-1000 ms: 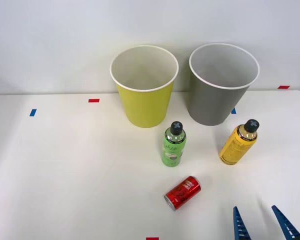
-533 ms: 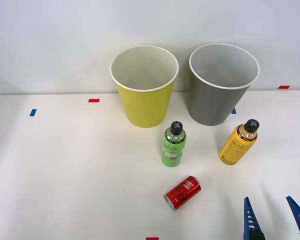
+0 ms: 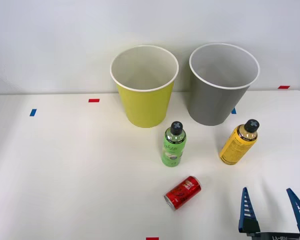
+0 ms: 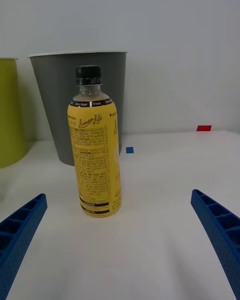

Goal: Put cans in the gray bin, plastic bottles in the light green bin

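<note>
A yellow-orange plastic bottle (image 3: 237, 142) (image 4: 95, 152) with a black cap stands upright in front of the gray bin (image 3: 220, 85) (image 4: 60, 110). A green bottle (image 3: 173, 145) stands upright before the light green bin (image 3: 144, 87) (image 4: 10, 115). The red can (image 3: 182, 192) lies on its side nearer the front edge. My right gripper (image 3: 272, 207) (image 4: 117, 240) is open, low at the front right, short of the yellow bottle, which is left of centre between its fingers in the wrist view. Nothing is held.
Both bins stand side by side at the back of the white table (image 3: 70, 170), open and upright. Small red tape marks (image 3: 93, 100) and blue tape marks (image 3: 33, 112) dot the tabletop. A pale wall rises behind the bins.
My right gripper has shifted to the right and slightly forward toward the yellow bottle, staying open. The bottles, can and bins have not moved.
</note>
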Action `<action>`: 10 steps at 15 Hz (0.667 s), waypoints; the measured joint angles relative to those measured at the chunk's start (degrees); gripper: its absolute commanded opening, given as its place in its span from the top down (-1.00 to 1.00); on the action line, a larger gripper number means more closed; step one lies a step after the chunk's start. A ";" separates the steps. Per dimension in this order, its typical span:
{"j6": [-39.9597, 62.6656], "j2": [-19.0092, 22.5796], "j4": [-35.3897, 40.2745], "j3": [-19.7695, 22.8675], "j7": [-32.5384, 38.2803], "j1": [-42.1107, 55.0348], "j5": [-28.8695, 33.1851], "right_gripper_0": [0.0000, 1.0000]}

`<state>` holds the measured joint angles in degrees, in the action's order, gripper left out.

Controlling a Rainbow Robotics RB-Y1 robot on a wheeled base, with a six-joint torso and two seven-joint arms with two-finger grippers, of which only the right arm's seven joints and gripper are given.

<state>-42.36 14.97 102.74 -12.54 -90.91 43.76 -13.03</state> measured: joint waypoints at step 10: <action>9.48 -0.82 0.00 1.37 -0.14 -10.90 -1.79 -1.00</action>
<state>-32.88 14.15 102.74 -11.16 -91.05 32.86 -14.83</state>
